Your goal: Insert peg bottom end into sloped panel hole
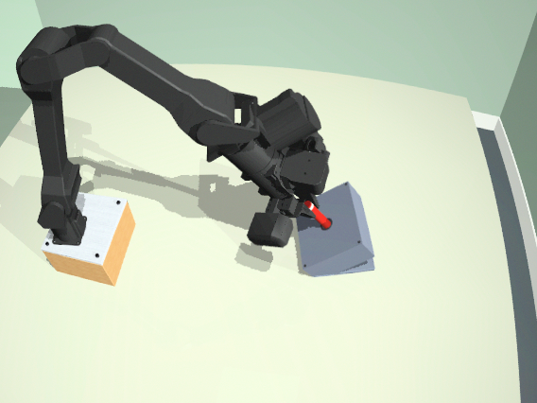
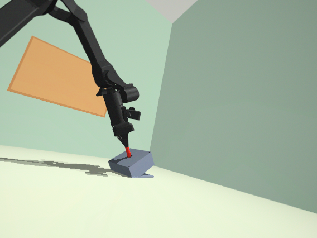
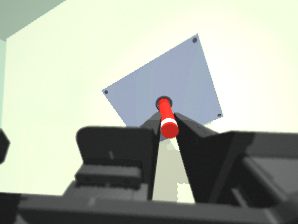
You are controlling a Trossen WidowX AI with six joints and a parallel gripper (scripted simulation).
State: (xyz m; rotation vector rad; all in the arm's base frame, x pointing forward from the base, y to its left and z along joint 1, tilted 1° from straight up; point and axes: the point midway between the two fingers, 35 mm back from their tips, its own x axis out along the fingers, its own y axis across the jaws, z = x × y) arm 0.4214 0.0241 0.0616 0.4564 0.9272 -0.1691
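Note:
A round red peg [image 1: 321,218] [image 2: 128,152] [image 3: 165,111] with a white band near its top leans over the blue-grey sloped panel [image 1: 331,246] [image 2: 140,158] [image 3: 187,75]. Its lower end sits in the mouth of the round dark hole [image 3: 158,104]; how deep it goes is hidden. A good length of the peg still shows above the face. My gripper [image 1: 311,206] [image 2: 127,146] [image 3: 166,116] is shut on the upper part of the peg, a little above the panel face. The peg looks roughly square to the face.
The arm's base stands on a white-topped orange block [image 1: 106,222] at the left of the top view. An orange board [image 2: 56,75] is on the wall behind the arm. Walls stand behind the table and to its right. The wrist camera hangs beside the gripper, left of the panel.

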